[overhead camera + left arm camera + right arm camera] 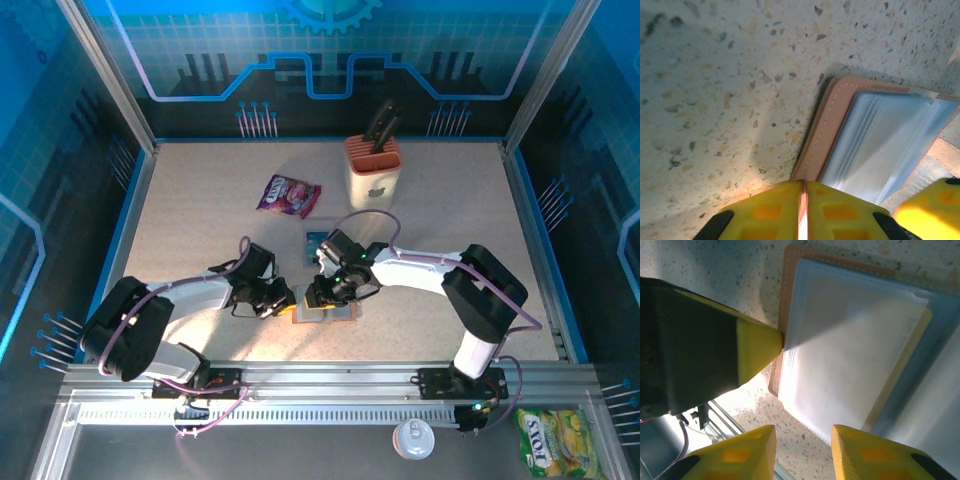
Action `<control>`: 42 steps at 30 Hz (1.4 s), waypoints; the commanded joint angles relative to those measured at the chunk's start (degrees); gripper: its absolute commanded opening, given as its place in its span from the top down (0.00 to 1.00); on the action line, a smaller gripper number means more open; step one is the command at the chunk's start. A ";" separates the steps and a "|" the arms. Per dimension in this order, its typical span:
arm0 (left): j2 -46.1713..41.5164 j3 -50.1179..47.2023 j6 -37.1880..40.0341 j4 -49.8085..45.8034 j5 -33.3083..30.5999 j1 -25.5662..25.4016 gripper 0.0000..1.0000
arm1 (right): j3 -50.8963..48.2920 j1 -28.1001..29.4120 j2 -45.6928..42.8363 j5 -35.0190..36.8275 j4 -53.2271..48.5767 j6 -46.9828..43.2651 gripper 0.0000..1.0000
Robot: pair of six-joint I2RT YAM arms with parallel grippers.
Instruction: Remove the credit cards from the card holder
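In the top view, left of centre, the left gripper [280,302] has its 2 yellow fingers pressed together on the left edge of the card holder [345,316], with the thin tan rim pinched between them. The card holder lies open and flat on the table [200,230], grey-blue inner face up, just right of that gripper. Its long axis runs left to right across the frame. 1 teal card [318,243] lies loose on the table just above the holder.

The right gripper [803,442] hangs over the holder's middle, its fingers parted a moderate way with nothing between them. In the right wrist view, what looks like a pale tan-edged card [855,355] sits in the holder directly above those fingertips. Its long axis slants from upper right to lower left, and its near short edge faces the gap between the fingers.

I judge the right arm the nearer one for the pull. With the left arm anchoring the opposite rim, the card should slide out toward the bottom of that frame.
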 commanded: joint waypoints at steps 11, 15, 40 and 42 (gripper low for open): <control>-0.22 -0.25 1.36 -1.87 -0.66 -0.44 0.87 | 2.84 0.37 3.61 -0.08 1.37 0.74 0.64; 0.03 0.04 1.54 -2.10 -0.88 -0.44 0.87 | 3.90 -0.13 4.99 0.77 0.39 0.18 0.64; 0.66 1.24 2.47 -3.51 -1.89 -0.30 0.87 | -0.47 -3.18 2.24 -0.09 -1.64 -2.24 0.66; 0.66 1.29 2.58 -3.78 -2.06 -0.24 0.87 | -1.09 -3.29 2.07 -0.95 -0.67 -2.32 0.66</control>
